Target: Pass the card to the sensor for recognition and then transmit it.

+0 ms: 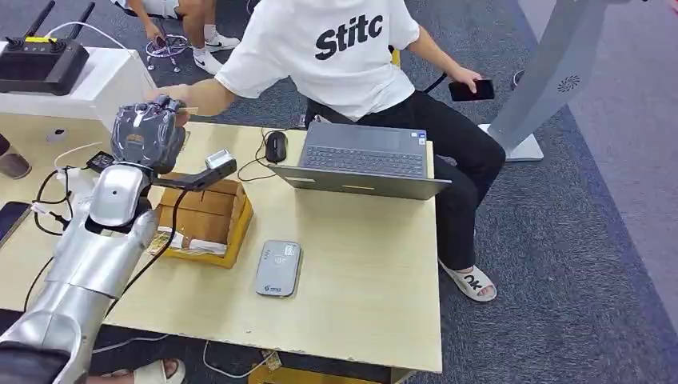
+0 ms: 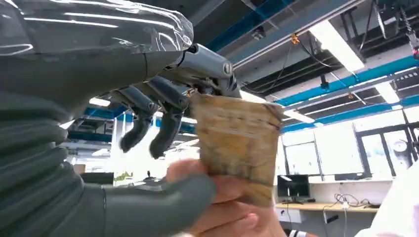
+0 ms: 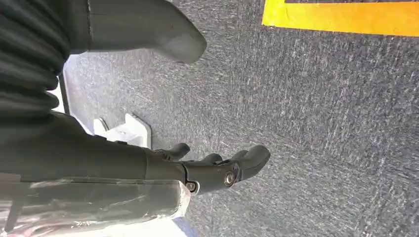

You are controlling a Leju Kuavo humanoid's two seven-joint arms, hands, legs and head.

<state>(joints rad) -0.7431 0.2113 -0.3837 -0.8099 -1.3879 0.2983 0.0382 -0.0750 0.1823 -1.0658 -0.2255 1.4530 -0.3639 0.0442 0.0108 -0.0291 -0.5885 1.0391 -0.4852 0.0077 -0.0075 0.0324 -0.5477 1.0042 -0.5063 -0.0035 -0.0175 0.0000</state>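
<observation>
From my head view, my left hand is raised over the far left part of the table, out toward the seated person, whose hand reaches in to meet it. A sliver of the card shows at my fingers, right where that hand touches. The grey sensor lies flat nearer to me, toward the middle of the table, well apart from the card, with a cardboard box on a yellow tray to its left and a laptop beyond it.

Over to my left wrist view, and here's the close-up: the card stands between my upper fingers and my thumb, and the person's fingers are pinching its lower edge too. So both of us have it right now. I'm pinching it, not releasing. It looks thin, flat and light, stiff enough to stay straight, with a smooth face I judge to be slippery. I reckon the safest hold is a pinch across one short edge, leaving the broad face free for reading. Squeeze too softly and it could slide out.

Right wrist view now: my right hand hangs over the grey carpet, fingers loosely curled, apart, holding nothing.
</observation>
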